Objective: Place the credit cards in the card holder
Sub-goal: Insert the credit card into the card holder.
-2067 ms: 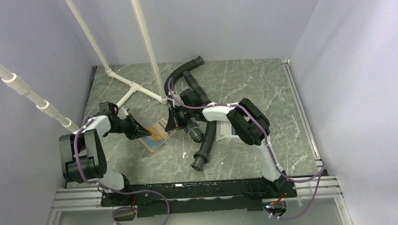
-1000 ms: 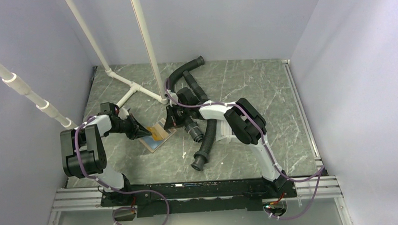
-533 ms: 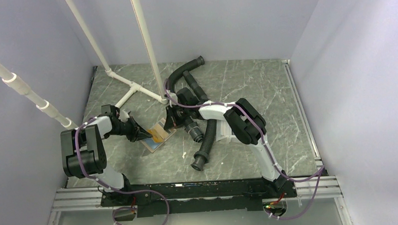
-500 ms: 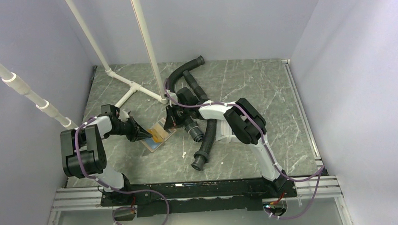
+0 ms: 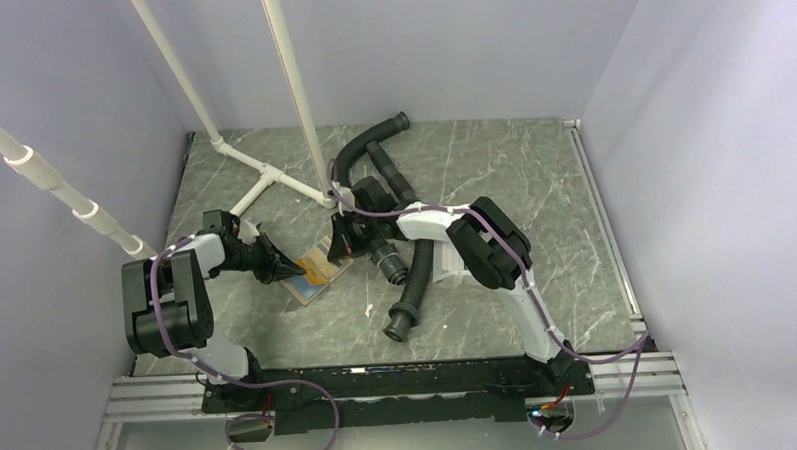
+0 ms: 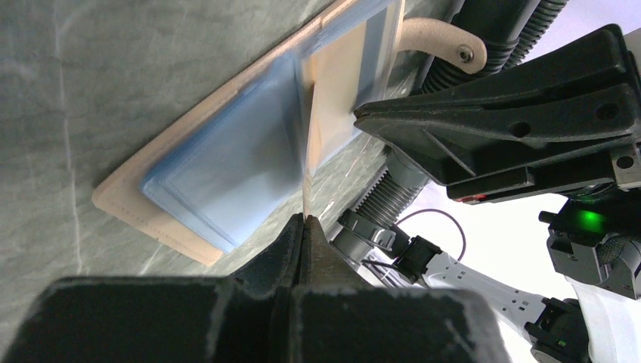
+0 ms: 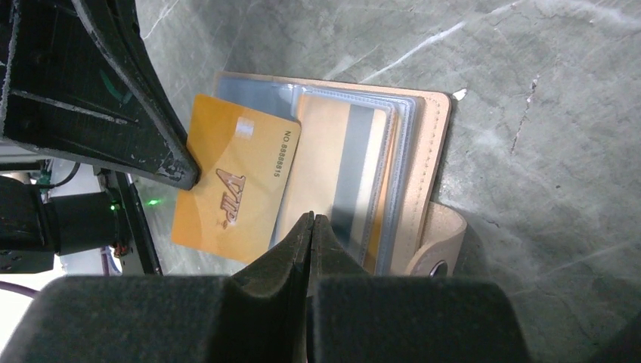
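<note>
Right wrist view, insertion step: the orange-yellow card (image 7: 234,193), marked VIP, lies tilted at the open side of the card holder (image 7: 429,144). Its long axis runs parallel to the holder's stitched outer edge, and its inner long edge sits at the mouth of the clear sleeves (image 7: 401,166); whether that edge has entered a sleeve cannot be told. A grey-striped card (image 7: 351,181) shows inside the sleeves. The holder lies opened flat on the marble-patterned table (image 7: 544,91), with its snap tab (image 7: 442,242) on the side away from the loose card. The left gripper (image 7: 187,175), fingers fully closed, pinches the outer long edge of the orange-yellow card; the left wrist view shows that card edge-on, rising from the closed fingertips toward the holder's blue inner side. The right gripper (image 7: 311,221), likewise fully closed, holds nothing that can be made out; its tip rests at the sleeve edges just beside the card, seemingly pinning them. Governing relation: the sleeves lie directly beyond the card as seen from the left gripper, toward the right arm, so the coming move is judged a short push by the left arm across the card's short axis, long edge leading
</note>
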`<state>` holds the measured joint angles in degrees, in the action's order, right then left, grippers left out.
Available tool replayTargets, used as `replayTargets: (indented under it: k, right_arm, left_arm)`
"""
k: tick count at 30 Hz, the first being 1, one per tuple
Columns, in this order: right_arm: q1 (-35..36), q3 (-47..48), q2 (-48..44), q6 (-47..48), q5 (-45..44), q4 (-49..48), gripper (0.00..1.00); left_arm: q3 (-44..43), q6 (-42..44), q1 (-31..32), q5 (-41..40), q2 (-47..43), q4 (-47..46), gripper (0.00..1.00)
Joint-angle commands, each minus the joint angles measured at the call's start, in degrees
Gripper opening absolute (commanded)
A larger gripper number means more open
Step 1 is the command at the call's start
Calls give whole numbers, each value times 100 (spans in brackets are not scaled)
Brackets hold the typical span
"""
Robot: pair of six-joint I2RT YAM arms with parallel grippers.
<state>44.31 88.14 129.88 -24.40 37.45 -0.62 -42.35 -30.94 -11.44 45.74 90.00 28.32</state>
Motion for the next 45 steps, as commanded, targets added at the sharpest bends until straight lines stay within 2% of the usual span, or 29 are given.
replayTargets:
  k: [1,15,25,35,45]
  right_arm:
    - [29,194,138,137,-97,36,0]
    - [42,378,248,290,-350,464,0]
    - [33,564,220,587,-680,852,1]
    - [32,615,322,595,-627,873,1]
    - [31,696,439,632,-612,935,1]
  left_arm:
    - [62,25,-3,89,207,-377,0]
    - [50,101,-145,211,514,-541,0]
    - [-101,109,-145,56,591,-158,0]
    - [-627,676,-146,-242,1075,444,0]
    - [-821,833,-163,-361,1257,421,0]
